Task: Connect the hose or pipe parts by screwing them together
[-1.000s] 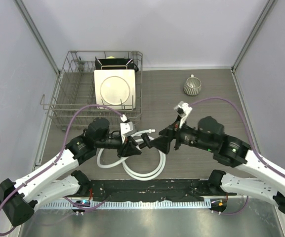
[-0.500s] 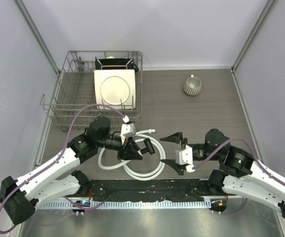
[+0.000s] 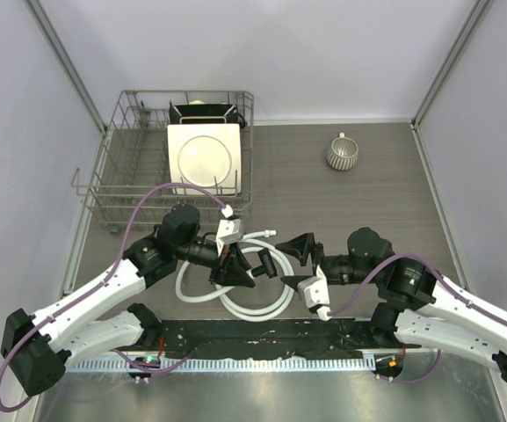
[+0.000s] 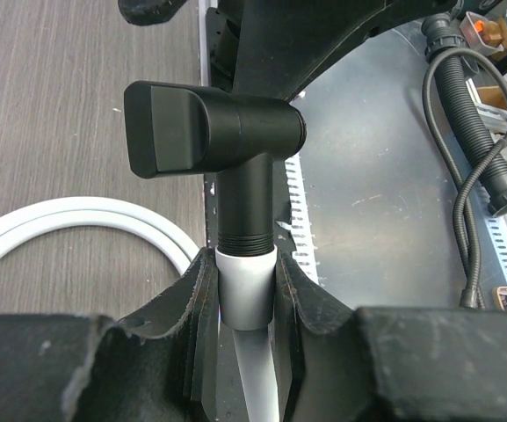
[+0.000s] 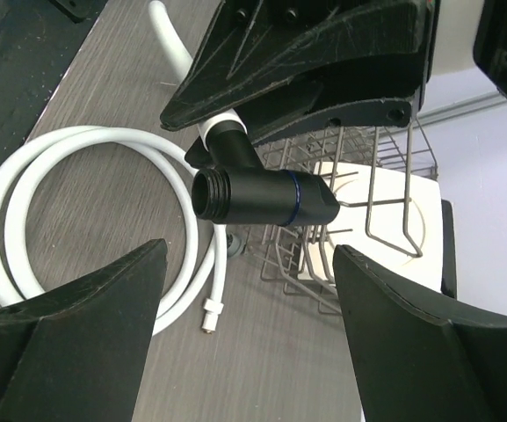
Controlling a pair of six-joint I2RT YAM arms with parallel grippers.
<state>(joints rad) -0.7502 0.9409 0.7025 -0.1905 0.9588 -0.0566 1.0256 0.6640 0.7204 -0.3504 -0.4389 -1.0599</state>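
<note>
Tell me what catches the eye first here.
A black fitting is held at the middle of the table, the white connector below it clamped in the left gripper. The open right gripper faces its side, apart from it. Under them the white hose lies coiled.

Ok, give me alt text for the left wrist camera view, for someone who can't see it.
The left gripper is shut on a white hose connector, with a black T-shaped fitting seated on its end. Loops of white hose lie on the wooden table at left.
</note>
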